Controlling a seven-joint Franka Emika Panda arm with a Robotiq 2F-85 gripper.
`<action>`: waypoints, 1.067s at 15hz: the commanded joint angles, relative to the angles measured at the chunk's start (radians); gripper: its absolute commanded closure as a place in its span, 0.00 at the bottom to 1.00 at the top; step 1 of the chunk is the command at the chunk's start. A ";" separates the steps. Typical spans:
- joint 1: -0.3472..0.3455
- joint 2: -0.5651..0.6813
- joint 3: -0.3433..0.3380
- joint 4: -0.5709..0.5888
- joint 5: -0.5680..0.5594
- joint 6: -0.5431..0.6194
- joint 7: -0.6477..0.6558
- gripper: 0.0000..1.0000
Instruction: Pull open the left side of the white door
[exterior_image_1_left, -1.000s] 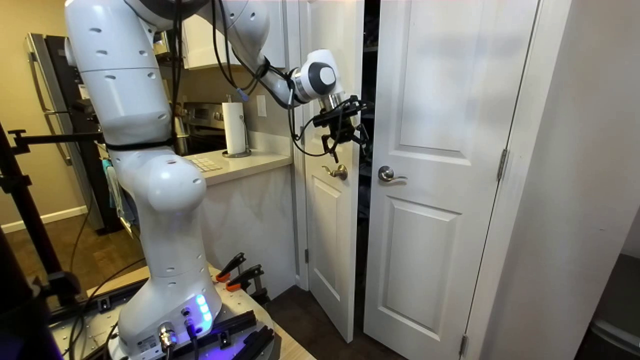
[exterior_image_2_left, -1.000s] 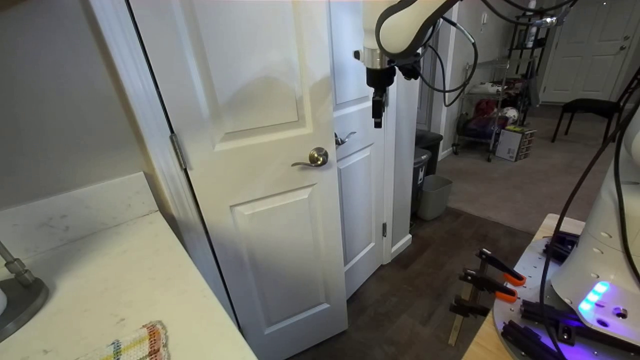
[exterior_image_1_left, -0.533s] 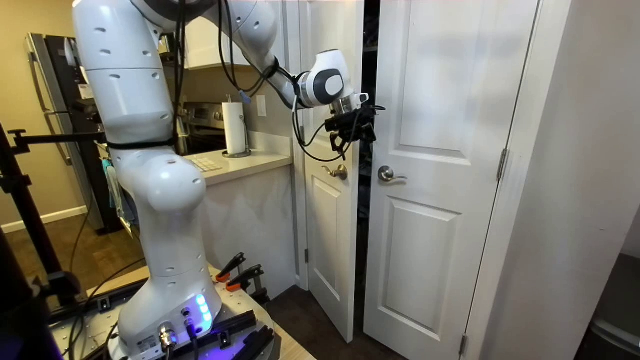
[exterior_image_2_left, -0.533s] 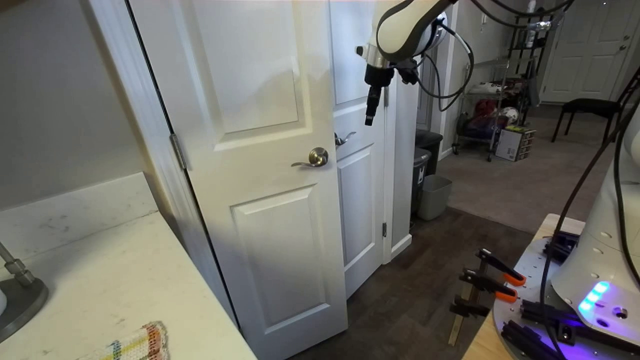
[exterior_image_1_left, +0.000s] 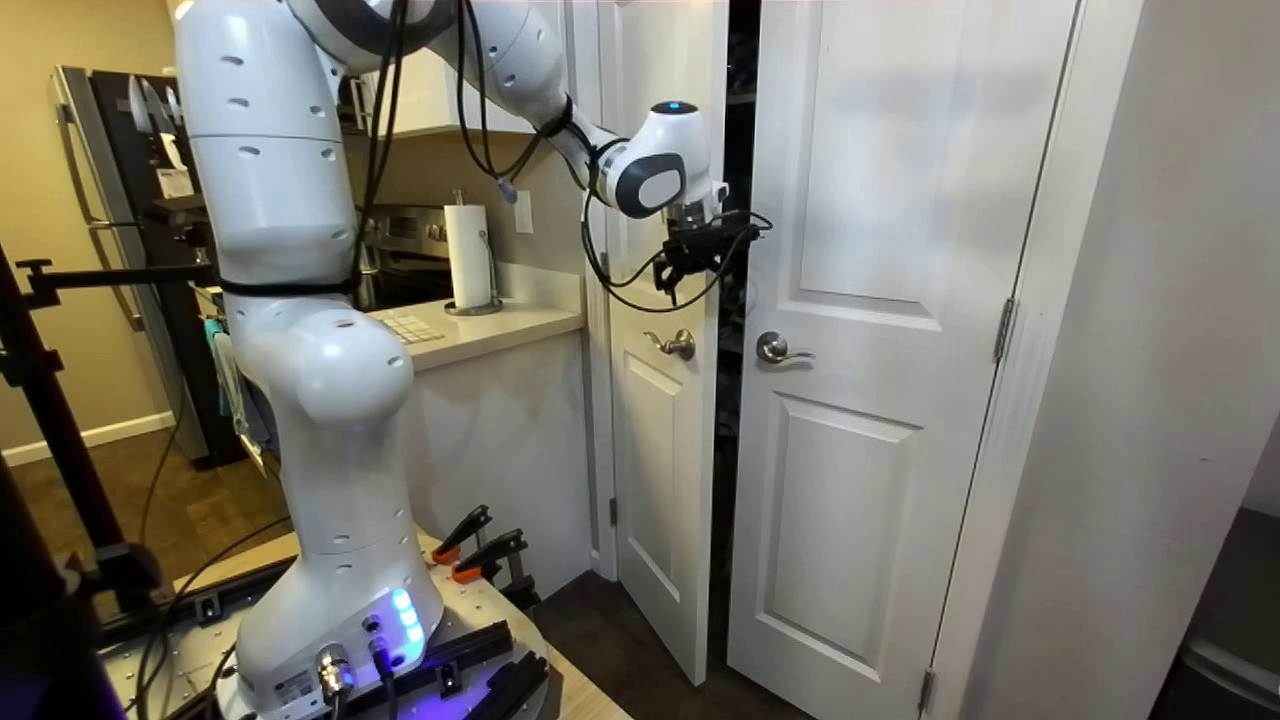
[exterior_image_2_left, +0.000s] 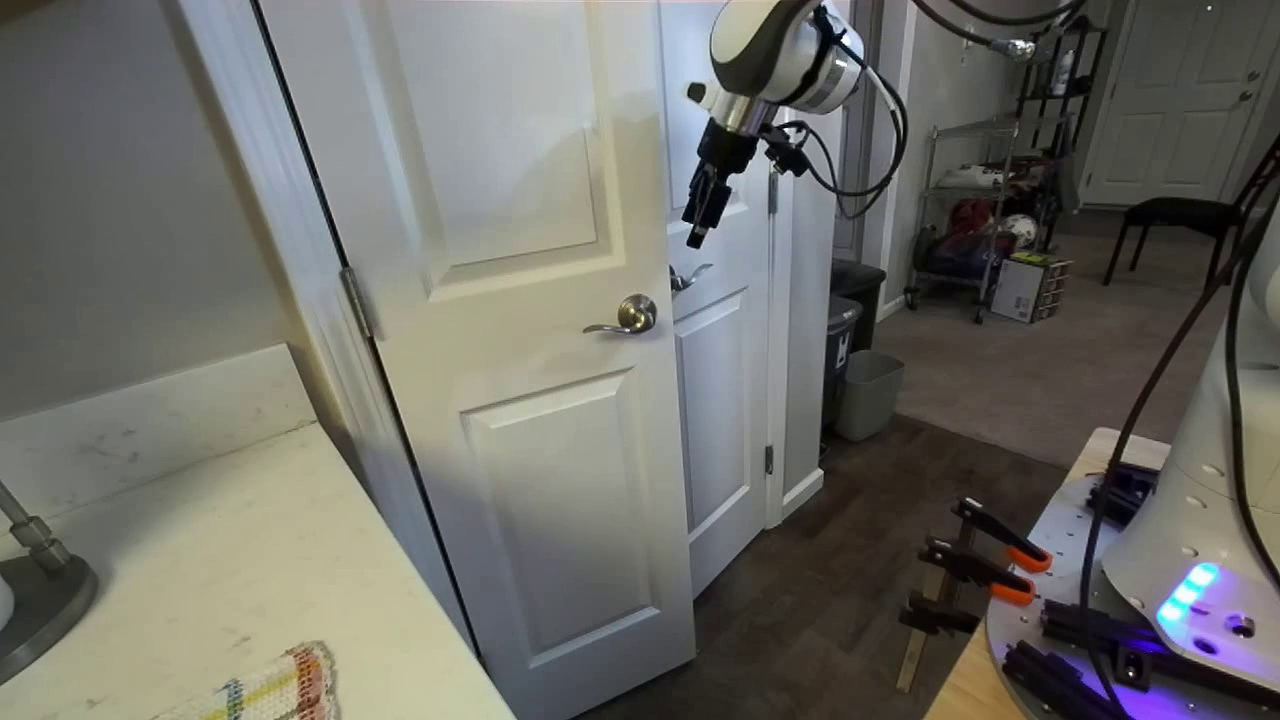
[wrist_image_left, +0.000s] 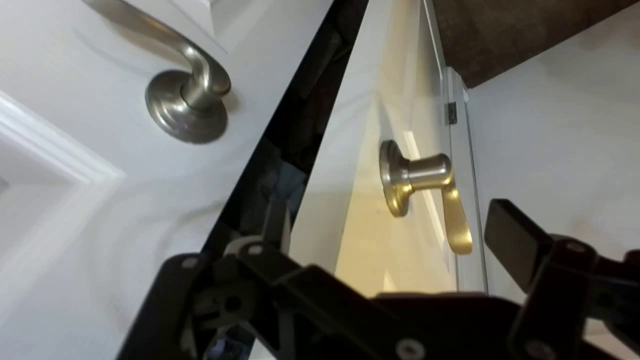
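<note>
The left side of the white door stands ajar, its free edge swung out past the right leaf; it also shows in an exterior view and the wrist view. Its handle is a metal lever, also seen in an exterior view and the wrist view. The right leaf's lever is at upper left there. My gripper is open and empty, above the left lever, tilted in an exterior view. In the wrist view its fingers appear either side of the left leaf's edge and lever.
A dark gap lies between the leaves. A counter adjoins the left leaf's hinge side, with a paper towel roll on it. Clamps stick out from the robot's table. A cable loops below the wrist.
The wrist has tilted, and the gripper has moved left and its fingertips now point down-left in an exterior view, closer to the left leaf's edge. Both leaves have not moved.
</note>
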 joint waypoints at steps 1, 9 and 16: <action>-0.027 0.017 0.006 0.075 0.202 -0.063 -0.260 0.00; -0.105 0.077 -0.039 0.117 0.517 -0.217 -0.604 0.00; -0.119 0.154 -0.028 0.181 0.569 -0.247 -0.625 0.00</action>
